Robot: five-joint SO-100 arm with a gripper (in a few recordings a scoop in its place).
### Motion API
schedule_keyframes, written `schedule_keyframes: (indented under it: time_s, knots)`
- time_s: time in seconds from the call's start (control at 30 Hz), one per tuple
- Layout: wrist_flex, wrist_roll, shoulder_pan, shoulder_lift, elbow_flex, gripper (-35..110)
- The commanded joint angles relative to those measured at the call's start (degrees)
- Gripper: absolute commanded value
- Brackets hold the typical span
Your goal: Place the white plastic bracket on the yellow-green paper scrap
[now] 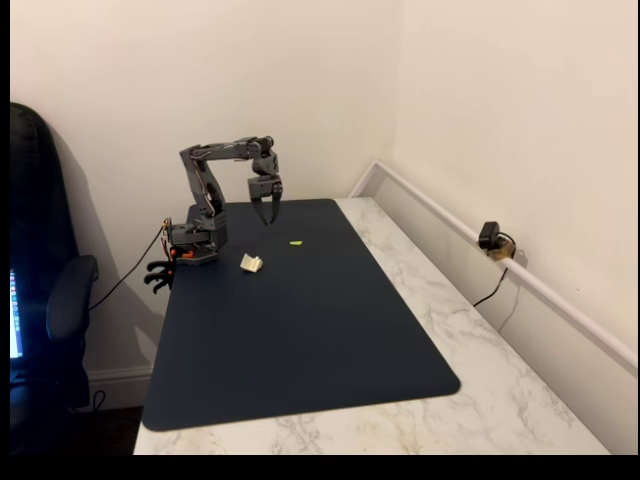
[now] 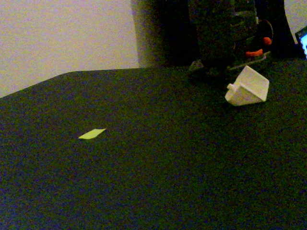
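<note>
A marble-patterned table [image 1: 470, 340] is carrying a dark mat [image 1: 300, 330] that is covering most of its top. At the table's 9 o'clock edge in a fixed view, a black chair [image 1: 45, 300] is standing. At the mat's 11 o'clock corner the grey arm [image 1: 205, 190] is sitting folded, its gripper [image 1: 266, 212] hanging above the mat with the fingertips pointing down and nearly meeting, holding nothing. A black power adapter is sitting at 3 o'clock on the wall. The white plastic bracket [image 1: 251, 262] is lying on the mat at the gripper's 7 o'clock, near the arm's base. The yellow-green paper scrap [image 1: 296, 242] is lying flat at the bracket's 2 o'clock, apart from it, with only bare mat lying between them.
</note>
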Motion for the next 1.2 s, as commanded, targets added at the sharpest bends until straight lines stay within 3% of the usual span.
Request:
schedule_keyframes:
  time_s: [0.0, 0.13, 0.23, 0.63, 1.17]
  knots:
    - [-1.41, 4.22, -5.01, 8.26, 6.86, 4]
    - [-3.43, 8.53, -8.26, 16.87, 17.23, 22]
    - [-3.43, 9.14, -8.88, 18.46, 20.57, 26]
    - [-12.92, 10.55, -10.81, 8.26, 25.14, 31]
    - [-20.30, 15.38, -14.15, 9.58, 35.24, 33]
